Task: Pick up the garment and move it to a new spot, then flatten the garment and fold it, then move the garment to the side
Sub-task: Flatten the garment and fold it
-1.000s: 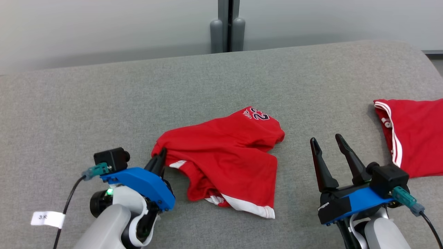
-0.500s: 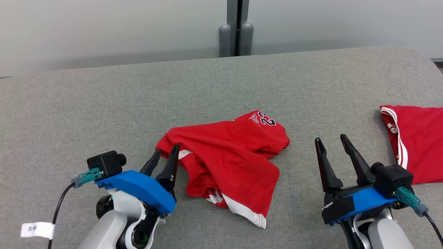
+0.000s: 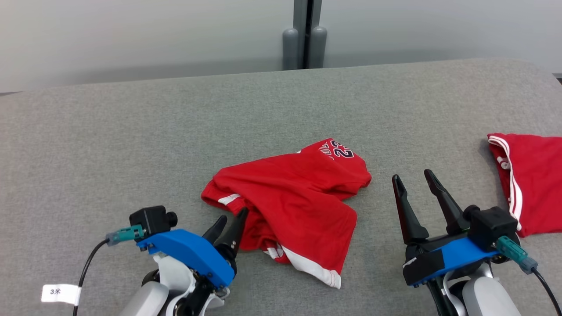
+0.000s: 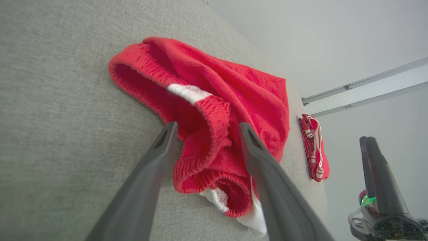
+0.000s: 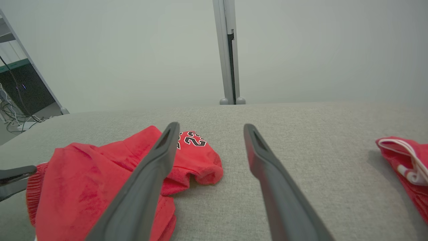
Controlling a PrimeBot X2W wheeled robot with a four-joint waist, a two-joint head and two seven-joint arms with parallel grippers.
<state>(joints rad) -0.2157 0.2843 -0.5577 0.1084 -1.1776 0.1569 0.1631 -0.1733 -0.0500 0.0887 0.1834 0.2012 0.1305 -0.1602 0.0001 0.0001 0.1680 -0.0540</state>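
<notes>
The red shorts (image 3: 298,193) (waistband side) are straddled by the parted left gripper (image 4: 208,127); the right gripper (image 3: 413,176) is held wide.

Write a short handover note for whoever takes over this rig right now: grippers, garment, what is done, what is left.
Left gripper: open, jaws straddling the bunched waistband of the red shorts, not closed on it.
Right gripper: open, empty, over bare grey cushion right of the shorts.
Shorts: crumpled mid-cushion; another red garment lies at the far right.
Done: nothing flattened or folded.
Left: grasp, move, flatten, fold, set aside.
</notes>
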